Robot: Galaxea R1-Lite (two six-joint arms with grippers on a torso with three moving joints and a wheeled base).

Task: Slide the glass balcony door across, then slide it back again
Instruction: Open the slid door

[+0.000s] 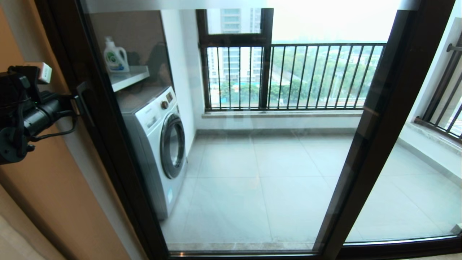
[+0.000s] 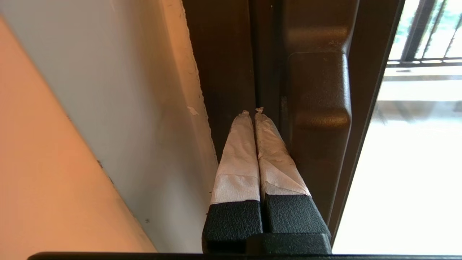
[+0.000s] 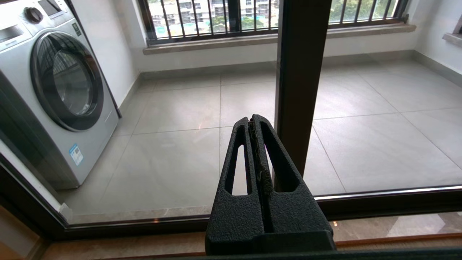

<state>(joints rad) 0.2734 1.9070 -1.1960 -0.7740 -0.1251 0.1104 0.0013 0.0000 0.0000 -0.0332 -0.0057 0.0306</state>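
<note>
Balcony beyond the glass: pale grey floor tiles (image 1: 267,173), glossy; white front-load washing machine (image 1: 158,144) against the left wall, detergent bottle (image 1: 115,56) on a shelf (image 1: 130,77) above it, black railing bars (image 1: 306,76) across the window.

Glass balcony door (image 1: 234,126) fills the middle of the head view, clear pane in a slim dark brown metal frame, and looks fully across to the left jamb. Its short bar handle (image 2: 317,104), smooth satin metal with rounded corners, sits on the left upright.

My left fingers (image 2: 249,144) are closed together, empty, tips wrapped in white tape, poked into the narrow channel just beside the handle, between it and the jamb. Peach-painted wall (image 2: 54,144) next to that, paint rough at the edge.

My right fingers (image 3: 278,155), black textured plastic with slots, are pressed together on nothing, held back from the door, out of the head view.

Step, I'd judge: start of a slide, door at its left end. Next move calls for a sideways push on the handle's flank toward my right, keeping the tips seated so they don't slip off the smooth metal.
</note>
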